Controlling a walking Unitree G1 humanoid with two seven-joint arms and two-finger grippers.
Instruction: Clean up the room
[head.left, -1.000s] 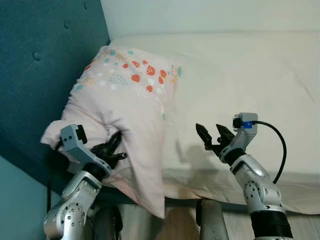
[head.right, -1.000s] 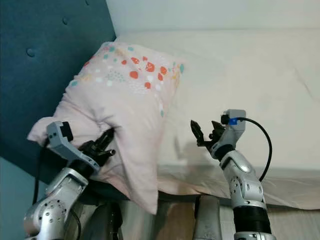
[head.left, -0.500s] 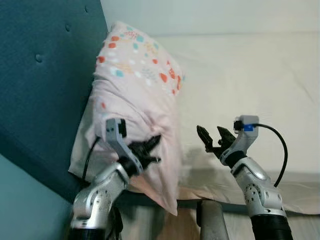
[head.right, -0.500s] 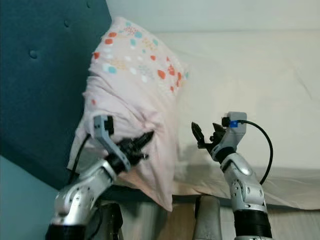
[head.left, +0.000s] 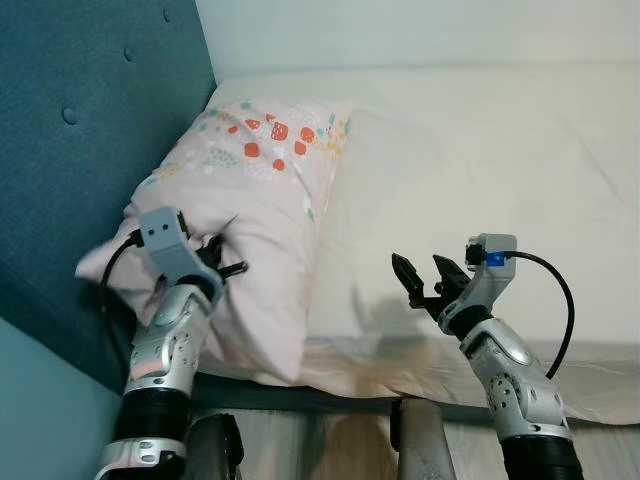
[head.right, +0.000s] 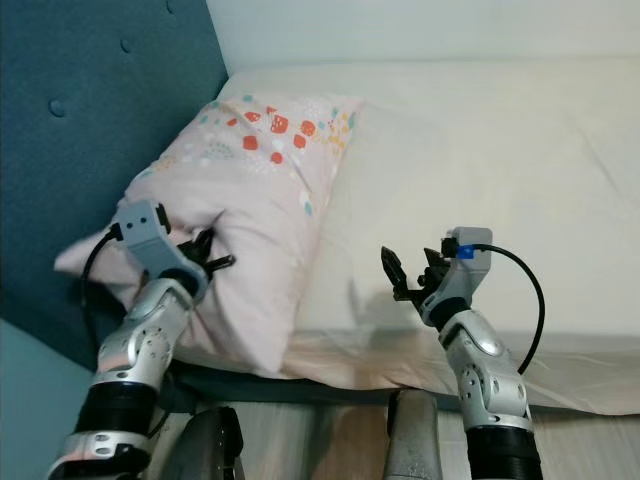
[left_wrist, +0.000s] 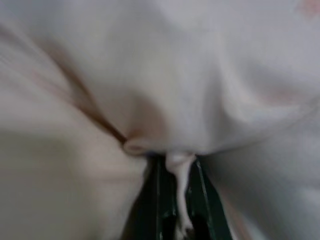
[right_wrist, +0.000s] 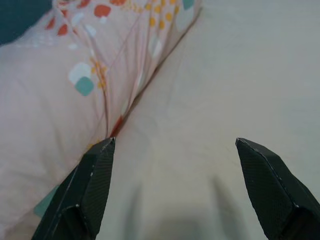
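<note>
Setting pillow (head.left: 250, 190) at headboard (head.left: 80, 120); left gripper (head.left: 222, 258) pinching its cloth, right gripper (head.left: 425, 280) spread, idle; next: let go

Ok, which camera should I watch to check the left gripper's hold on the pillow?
Left wrist view: the left gripper has its black fingers shut on a pinched fold of the pillow, seen close up. The eye views give context, with the gripper dug into the pillow's near end against the headboard. The right wrist view shows the pillow's patterned edge on the sheet.
</note>
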